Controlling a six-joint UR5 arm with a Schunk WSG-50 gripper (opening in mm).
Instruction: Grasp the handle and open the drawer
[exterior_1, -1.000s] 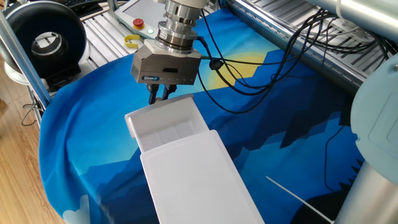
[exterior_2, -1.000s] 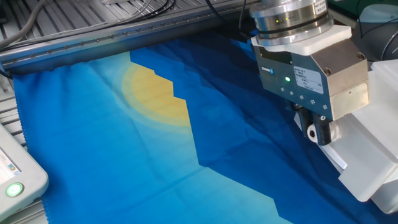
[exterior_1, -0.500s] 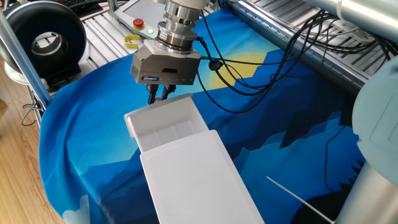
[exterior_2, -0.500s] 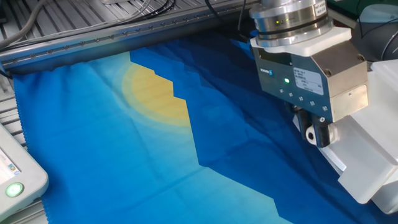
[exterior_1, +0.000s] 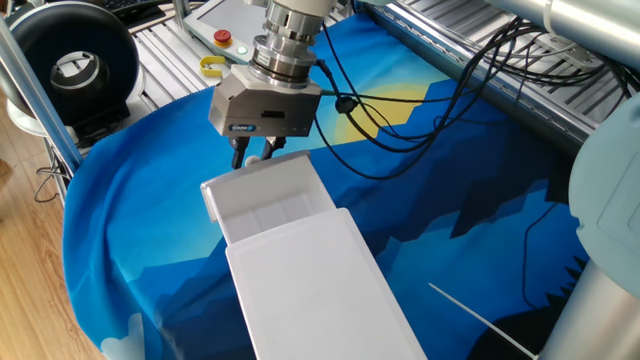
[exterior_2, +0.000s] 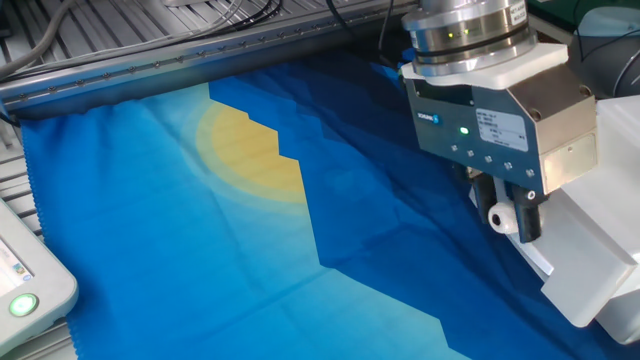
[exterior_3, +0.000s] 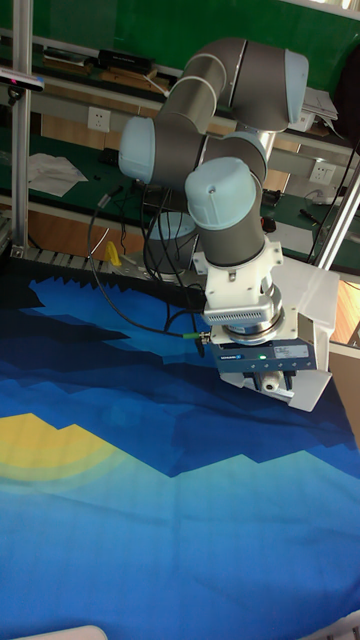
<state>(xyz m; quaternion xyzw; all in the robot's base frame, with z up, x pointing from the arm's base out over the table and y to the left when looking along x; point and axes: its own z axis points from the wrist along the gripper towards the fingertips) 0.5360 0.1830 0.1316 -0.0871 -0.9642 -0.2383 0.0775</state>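
Blue cloth covers the table. Nearest me, the white box shows its drawer partly slid out. Beyond it, the gripper straddles the handle; I cannot tell whether the fingers are clamped. I recommend confirming release, then backing away from the handle.

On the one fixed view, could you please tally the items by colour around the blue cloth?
White: 2, the drawer and its box.
Yellow: 1, the tape dispenser.
Black: 1, the round fan.
Red: 1, the button on the pendant.
Total: 5.
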